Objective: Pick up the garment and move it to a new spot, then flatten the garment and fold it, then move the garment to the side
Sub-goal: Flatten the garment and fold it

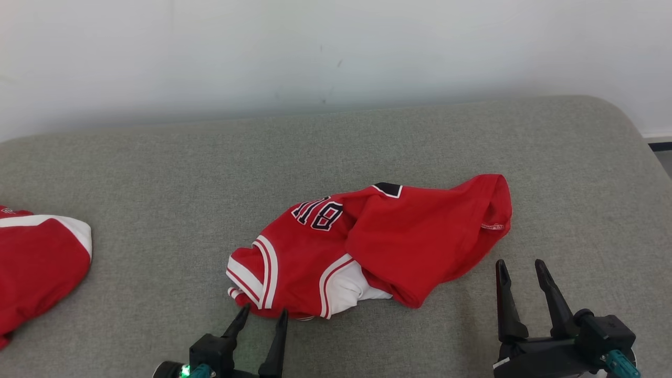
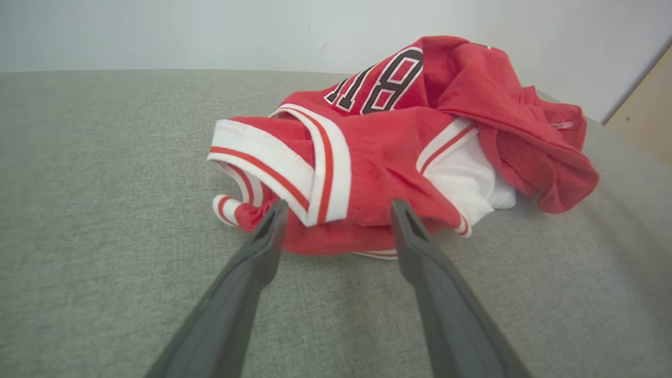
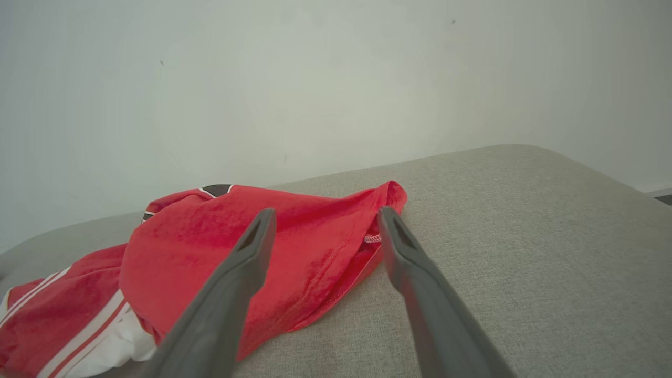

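The garment (image 1: 378,241) is a red jersey with white trim and dark numbers, lying crumpled in the middle of the grey cushion (image 1: 336,152). My left gripper (image 1: 262,314) is open just in front of its near left edge, fingertips close to the striped hem. In the left wrist view the garment (image 2: 388,152) lies right beyond my open left gripper (image 2: 336,210). My right gripper (image 1: 521,266) stands open near the garment's right end, apart from it. The right wrist view has the garment (image 3: 294,247) behind my open right gripper (image 3: 324,215).
Another red and white garment (image 1: 37,268) lies at the cushion's left edge. A pale wall (image 1: 336,52) runs behind the cushion. The cushion's rounded right corner (image 1: 625,121) drops off to a floor strip.
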Tool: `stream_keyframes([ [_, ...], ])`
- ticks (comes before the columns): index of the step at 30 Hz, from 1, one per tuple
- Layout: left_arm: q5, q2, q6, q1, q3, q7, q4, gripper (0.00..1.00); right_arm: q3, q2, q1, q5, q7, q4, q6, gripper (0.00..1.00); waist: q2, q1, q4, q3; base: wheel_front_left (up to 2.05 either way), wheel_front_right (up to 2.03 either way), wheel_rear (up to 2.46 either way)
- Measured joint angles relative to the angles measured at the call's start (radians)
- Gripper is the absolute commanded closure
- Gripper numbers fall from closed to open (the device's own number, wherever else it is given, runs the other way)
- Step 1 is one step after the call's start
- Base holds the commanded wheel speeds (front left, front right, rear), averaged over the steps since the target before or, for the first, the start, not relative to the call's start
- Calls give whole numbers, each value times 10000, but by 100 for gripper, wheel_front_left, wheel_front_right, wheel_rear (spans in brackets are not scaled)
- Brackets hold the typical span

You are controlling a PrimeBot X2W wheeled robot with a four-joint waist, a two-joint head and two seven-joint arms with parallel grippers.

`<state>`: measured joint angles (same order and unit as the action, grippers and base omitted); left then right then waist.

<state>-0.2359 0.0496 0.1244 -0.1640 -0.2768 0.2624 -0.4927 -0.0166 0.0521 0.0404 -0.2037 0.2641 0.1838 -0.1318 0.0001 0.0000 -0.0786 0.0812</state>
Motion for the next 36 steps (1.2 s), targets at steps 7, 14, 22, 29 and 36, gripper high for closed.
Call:
stream_keyframes([
  [7, 10, 2, 38, -516, -65, 0, -825, 0, 90, -2, -12, -75, 0, 69, 0, 0, 0, 1, -191, 97, 0, 0, 0],
  [14, -282, 13, 50, -921, -391, 0, -1152, 100, 48, -4, -47, -59, 2, 94, 0, 0, 0, 0, -262, 78, 0, 0, 0],
  [22, -470, 443, 50, -652, 58, 0, 500, 100, 36, -4, -252, -82, 0, 102, 0, 0, 0, 0, 147, -67, 0, 0, 0],
  [29, -454, 1154, 52, -186, 372, 0, 1858, 100, 107, -6, -409, -159, 0, 128, 0, 0, 0, 0, 605, -215, 0, 0, 0],
  [36, -458, 1856, 52, 594, 771, -4, 2849, 100, 123, -6, -440, -161, 0, 219, 0, 0, 0, 0, 1033, -408, 0, 0, 0],
])
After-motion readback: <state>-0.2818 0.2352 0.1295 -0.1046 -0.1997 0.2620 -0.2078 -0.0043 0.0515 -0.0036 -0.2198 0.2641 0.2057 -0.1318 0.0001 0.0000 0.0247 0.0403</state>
